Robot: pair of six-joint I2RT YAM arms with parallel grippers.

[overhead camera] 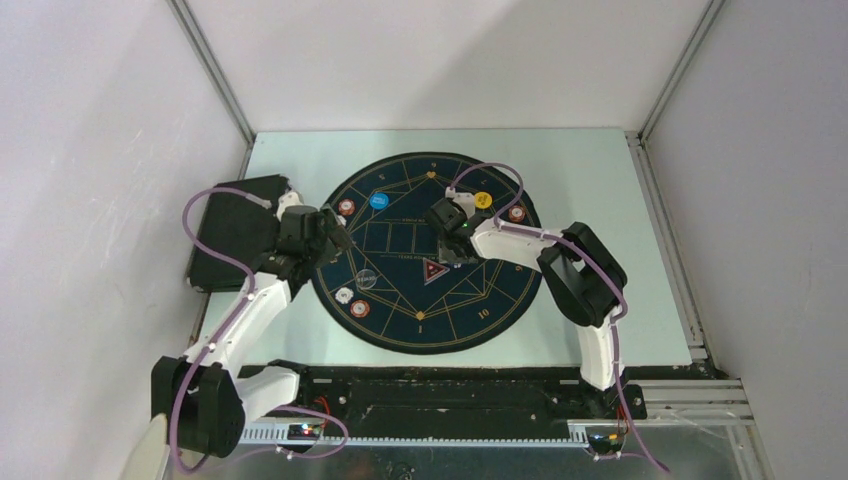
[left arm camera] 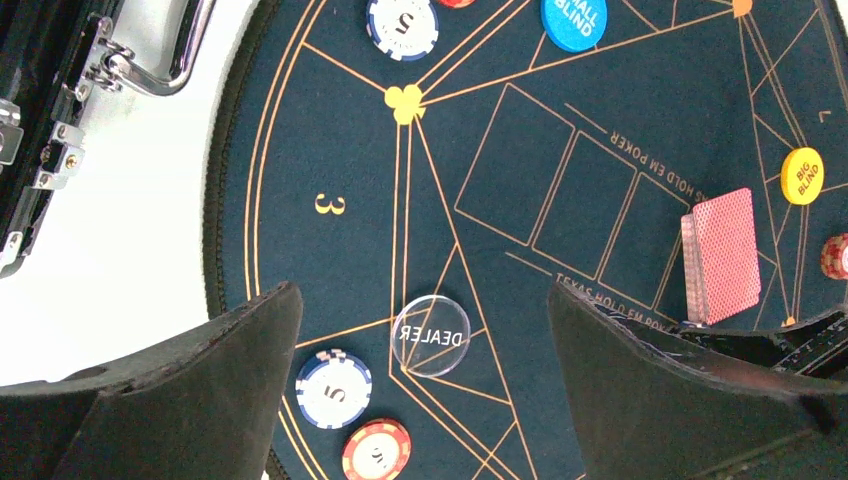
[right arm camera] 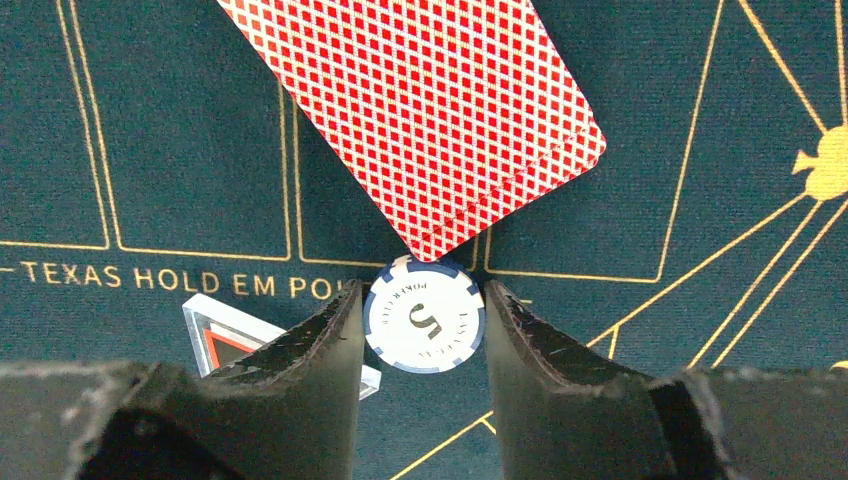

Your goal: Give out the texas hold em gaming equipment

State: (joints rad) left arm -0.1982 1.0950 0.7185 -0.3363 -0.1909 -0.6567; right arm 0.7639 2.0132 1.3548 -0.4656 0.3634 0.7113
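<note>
Right gripper (right arm camera: 423,290) clamps the rim of a blue-and-white chip (right arm camera: 425,318) lying flat on the mat (right arm camera: 150,150) at 6 o'clock of the card deck (right arm camera: 420,110); light, rigid, likely slick, best pinched across opposite edges; left gripper (left arm camera: 420,300) stands spread wide

Chip (right arm camera: 424,318) just beside card deck (right arm camera: 420,110), on mat (right arm camera: 150,150)

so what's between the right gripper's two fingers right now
A white and blue poker chip marked 5, pinched edge to edge by the right gripper. The right wrist view shows it, just below the corner of the card deck.
</note>
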